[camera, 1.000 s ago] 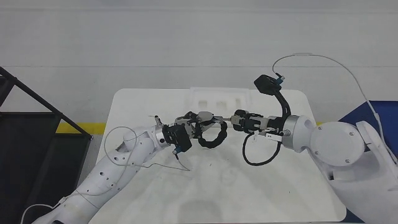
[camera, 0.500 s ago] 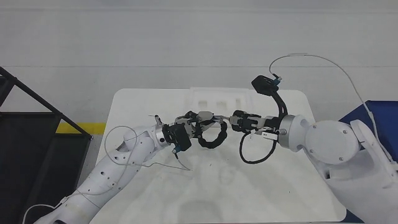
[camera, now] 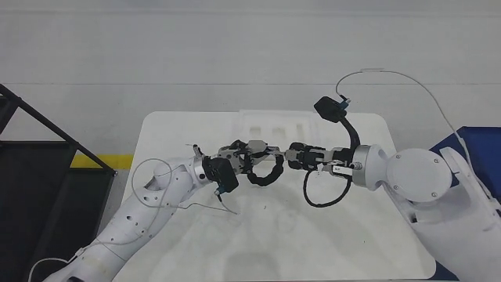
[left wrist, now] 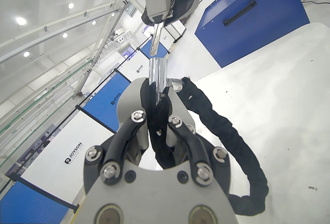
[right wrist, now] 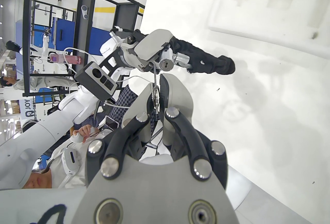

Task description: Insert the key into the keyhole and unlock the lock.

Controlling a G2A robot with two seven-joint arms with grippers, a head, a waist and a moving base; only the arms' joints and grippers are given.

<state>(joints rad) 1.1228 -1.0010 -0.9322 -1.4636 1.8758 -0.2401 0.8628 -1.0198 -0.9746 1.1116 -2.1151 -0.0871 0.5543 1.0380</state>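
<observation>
- The left gripper (left wrist: 157,96) has its jaws closed tightly on the lock (left wrist: 157,78). They pinch the black-sleeved neck just below the lock's chrome cylinder (left wrist: 157,69), and no gap shows between the pads and the sleeve.
- The cylinder sticks out past the left fingertips, with its end face turned toward the other arm.
- The right gripper (right wrist: 157,85) has its jaws nearly together on the key (left wrist: 156,39). They clamp the key's head, and the blade points out past the fingertips straight at the lock.
- The key's tip sits just short of the lock's end face, slightly off the cylinder's axis. In the left wrist view a thin gap shows between tip and metal, so the blade is not inside.
- The keyhole (right wrist: 166,64) is a small slot in the round chrome face of the lock. It faces the right gripper, and the blade lies just beside it.
- The chain (left wrist: 221,121), wrapped in black fabric, leaves the lock at a short chrome stub on its side. It hangs down in a loop under the left gripper.
- In the top view the two grippers meet nose to nose at the lock, the left gripper (camera: 241,154) on one side and the right gripper (camera: 288,155) on the other. The chain (camera: 266,174) curls below them.
- The table (camera: 352,235) is white and lies beneath the lock, which is held up off its surface.
- A white foam tray (camera: 282,121) with square pockets lies on the table behind the lock, toward the far edge.
</observation>
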